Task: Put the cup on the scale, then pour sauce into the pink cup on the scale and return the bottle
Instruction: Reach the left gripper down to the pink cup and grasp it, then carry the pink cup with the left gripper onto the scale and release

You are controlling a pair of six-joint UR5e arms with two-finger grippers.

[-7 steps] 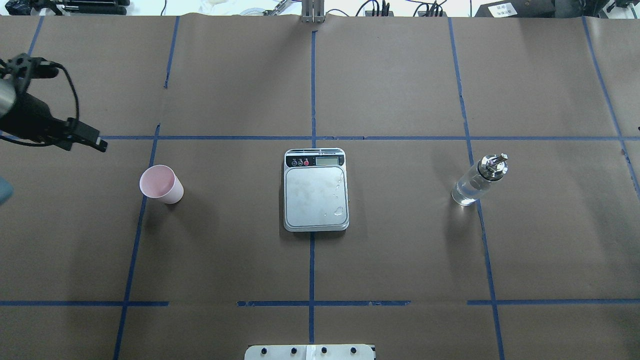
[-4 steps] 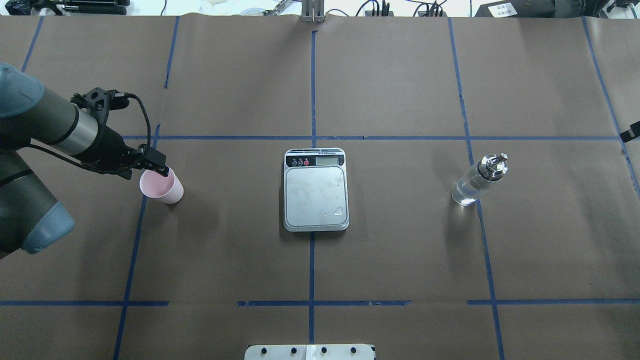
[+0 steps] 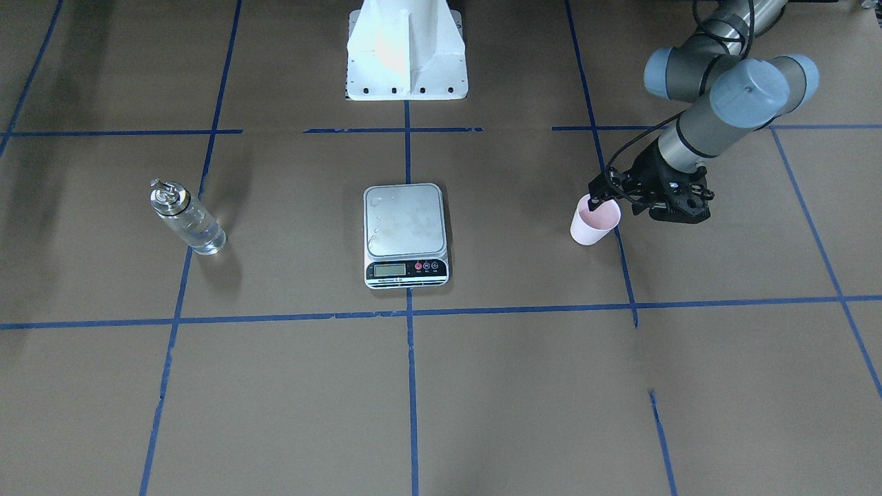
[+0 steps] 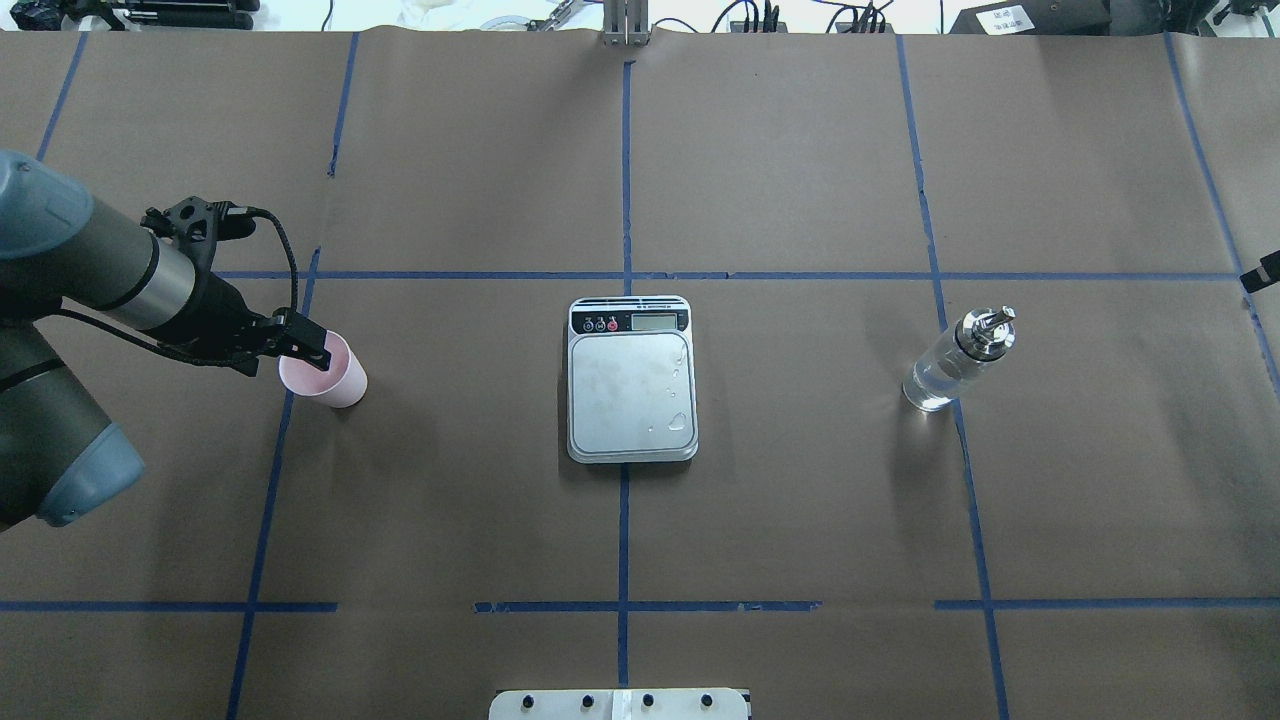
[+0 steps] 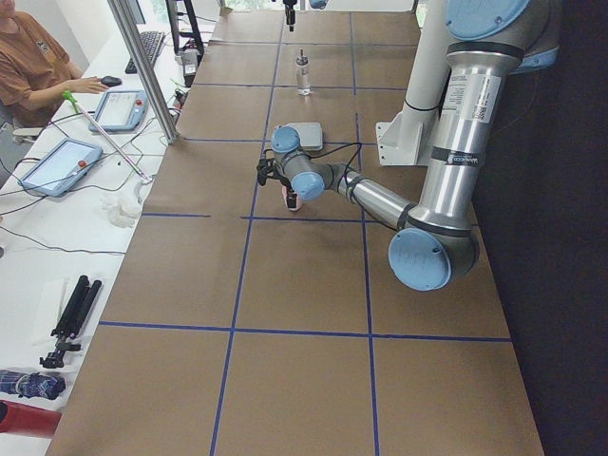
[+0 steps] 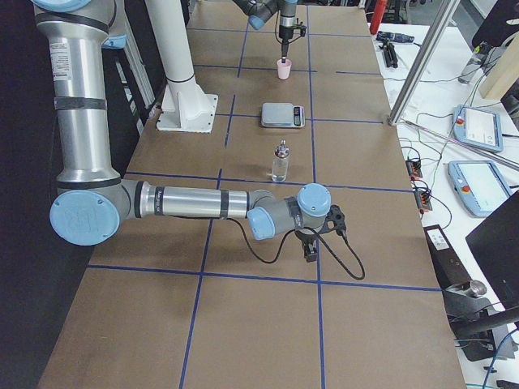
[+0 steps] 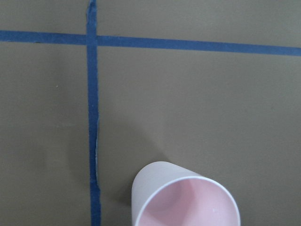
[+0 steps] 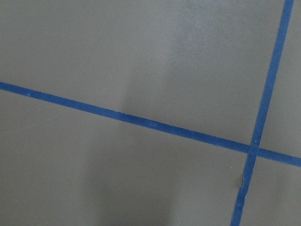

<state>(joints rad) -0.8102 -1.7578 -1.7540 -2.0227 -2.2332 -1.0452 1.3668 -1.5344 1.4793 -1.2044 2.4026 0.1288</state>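
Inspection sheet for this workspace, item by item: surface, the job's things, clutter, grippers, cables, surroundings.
Surface: table covered in brown paper with a blue tape grid.
Job's things: pink cup upright on the paper, not on the scale; droplets on the scale's platform; glass bottle upright, capped, apart from both.
Clutter: nothing seen.
Grippers: left gripper at the cup's rim, jaws unclear; right gripper over bare paper, away from the bottle, jaws unclear.
Cables: black cable looped at the left wrist; another black cable loops at the right wrist.
Surroundings: person seated at a side bench with tablets.
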